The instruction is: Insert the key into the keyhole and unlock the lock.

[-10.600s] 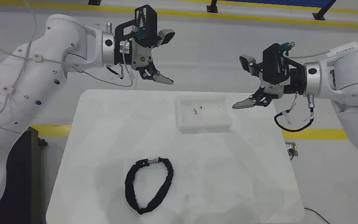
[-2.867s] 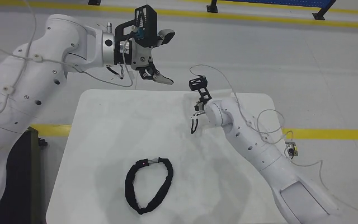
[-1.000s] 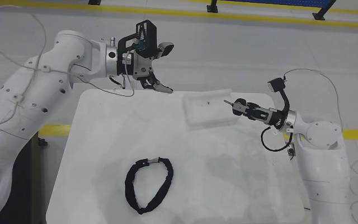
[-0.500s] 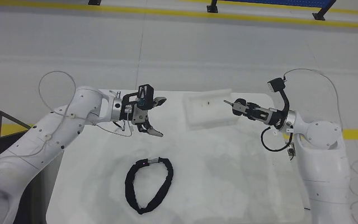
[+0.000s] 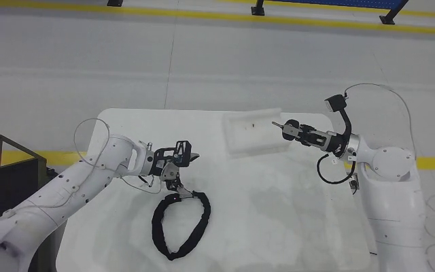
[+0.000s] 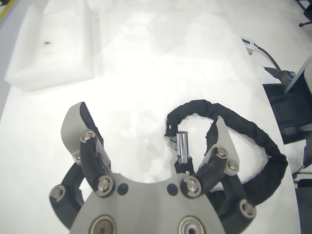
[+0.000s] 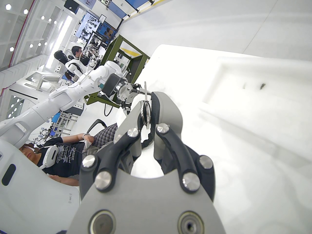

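The lock is a black fabric-covered loop (image 5: 181, 230) lying at the table's front left, with a shiny metal cylinder (image 6: 181, 144) at its joined ends. My left gripper (image 6: 150, 122) hangs open just over that cylinder (image 5: 181, 198). The cylinder sits between the fingers, close to one finger (image 6: 217, 132). My right gripper (image 7: 147, 102) is shut on the key (image 7: 145, 109), whose thin blade sticks out past the fingertips. In the top view the right gripper (image 5: 286, 129) holds the key in the air beside the foam tray.
A white foam tray (image 5: 253, 133) lies at the table's back middle, its rim (image 6: 84, 37) near the right gripper. The white table (image 5: 272, 217) has bare room between the lock and the right arm. A green frame stands off the table's left side.
My left arm has swung down from above the table's back left corner to the lock's cylinder, staying open. The right arm, which took the key earlier, has kept still.
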